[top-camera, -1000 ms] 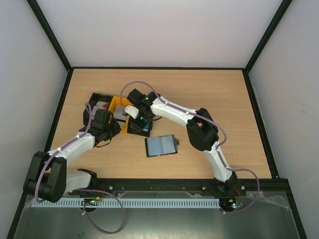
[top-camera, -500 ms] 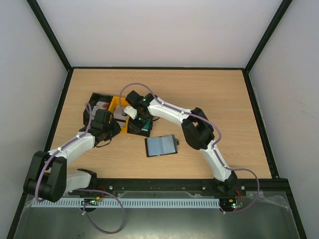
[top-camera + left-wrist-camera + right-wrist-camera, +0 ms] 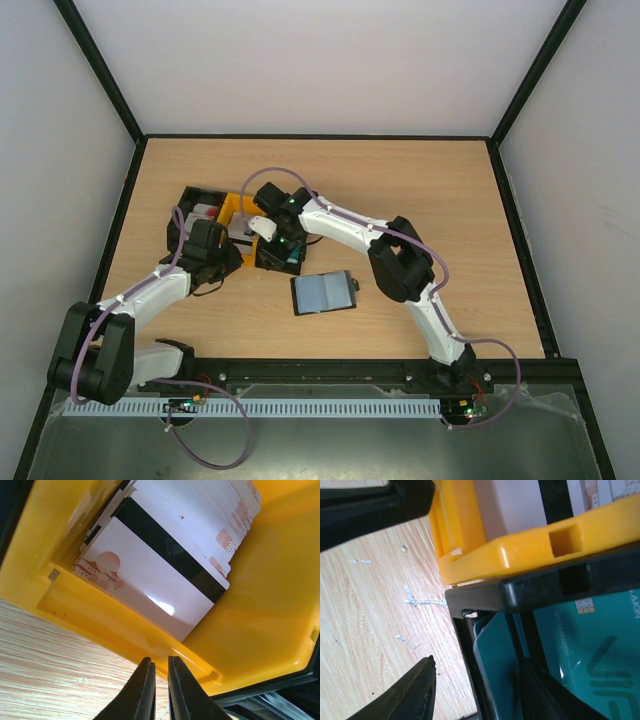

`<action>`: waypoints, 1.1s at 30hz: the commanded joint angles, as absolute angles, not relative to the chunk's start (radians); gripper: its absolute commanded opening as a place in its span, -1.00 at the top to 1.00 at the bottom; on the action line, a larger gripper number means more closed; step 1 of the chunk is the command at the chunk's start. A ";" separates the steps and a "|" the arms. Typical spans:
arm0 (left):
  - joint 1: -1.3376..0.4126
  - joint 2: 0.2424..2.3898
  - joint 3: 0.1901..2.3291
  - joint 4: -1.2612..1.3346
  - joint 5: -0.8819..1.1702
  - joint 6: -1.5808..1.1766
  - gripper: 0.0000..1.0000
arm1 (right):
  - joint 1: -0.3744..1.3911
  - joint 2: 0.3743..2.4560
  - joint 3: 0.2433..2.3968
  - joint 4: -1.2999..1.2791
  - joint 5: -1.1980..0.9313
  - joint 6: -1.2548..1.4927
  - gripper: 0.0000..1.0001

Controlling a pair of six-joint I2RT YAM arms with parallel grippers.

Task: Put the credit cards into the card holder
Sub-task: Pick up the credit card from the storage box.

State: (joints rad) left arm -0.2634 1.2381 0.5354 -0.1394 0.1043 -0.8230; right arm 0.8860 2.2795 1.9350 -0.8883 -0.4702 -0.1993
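Teal credit cards point(image 3: 600, 645) are lying in the black bin point(image 3: 545, 586) directly under my right gripper point(image 3: 476, 669), which is standing open and holding nothing, one finger inside the bin wall and one outside, while the card holder point(image 3: 323, 293) is lying just beside the bin, toward my base.

Top view: bright, even light, soft shadows on table point(image 3: 450, 200). Left wrist: glare patch on white card point(image 3: 162, 607). Right wrist: near foreground blurred.
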 commanded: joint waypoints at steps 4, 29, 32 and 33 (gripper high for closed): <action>-0.265 1.249 0.523 -0.128 0.104 -0.816 0.78 | 0.893 2.192 1.912 -0.915 -0.457 -0.213 0.17; -0.265 1.256 0.518 -0.128 0.101 -0.811 0.78 | 0.893 2.265 1.914 -0.890 -0.537 -0.225 0.14; -0.264 1.256 0.516 -0.124 0.102 -0.813 0.78 | 0.892 2.243 1.907 -0.892 -0.541 -0.228 0.18; -0.265 1.256 0.516 -0.123 0.102 -0.813 0.78 | 0.891 2.238 1.904 -0.892 -0.538 -0.225 0.19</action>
State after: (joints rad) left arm -0.2634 1.2449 0.5354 -0.1379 0.1043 -0.8219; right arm 0.8852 2.2971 1.9194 -0.8753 -0.4923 -0.2070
